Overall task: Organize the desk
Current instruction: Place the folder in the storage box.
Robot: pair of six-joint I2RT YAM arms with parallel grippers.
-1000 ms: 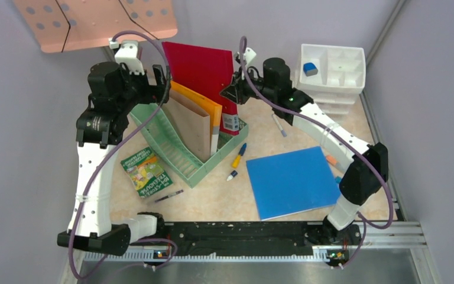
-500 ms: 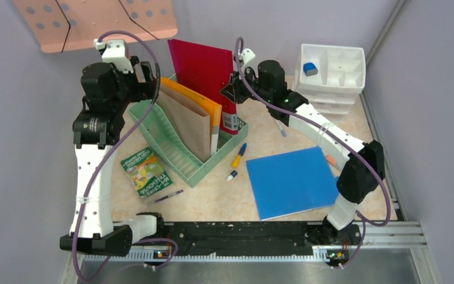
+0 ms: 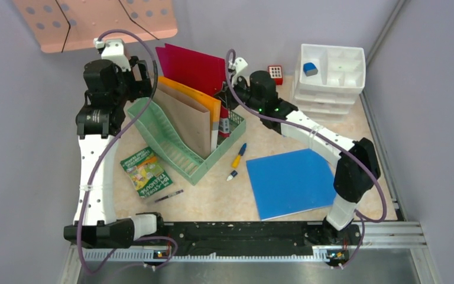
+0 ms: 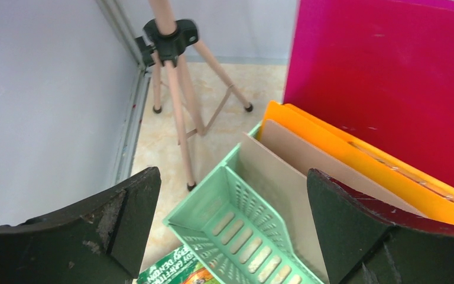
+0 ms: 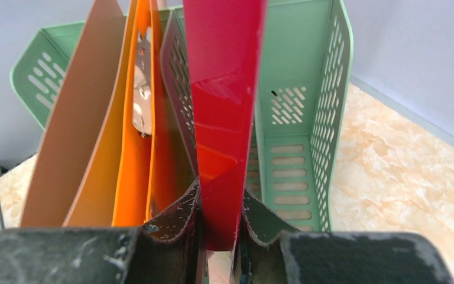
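- We see the worktop (image 3: 213, 204) walled in grey, with a rail along its 6 o'clock edge.
- The rack (image 3: 171, 139), green, sits towards 10 o'clock on the worktop and holds three folders upright.
- The red folder (image 5: 224, 71) stands in the rack's end compartment, on its 2 o'clock side.
- The blue folder (image 3: 292, 180) lies flat at 4 o'clock.
- The drawers (image 3: 331, 71), white, stand at 1 o'clock.
- We find the left hand (image 4: 233, 177) released, jaws wide, above the rack's 11 o'clock end.
- The right hand (image 5: 217, 216) is clenched on the red folder's edge.
- The booklet (image 3: 146, 171) lies flat at 8 o'clock.
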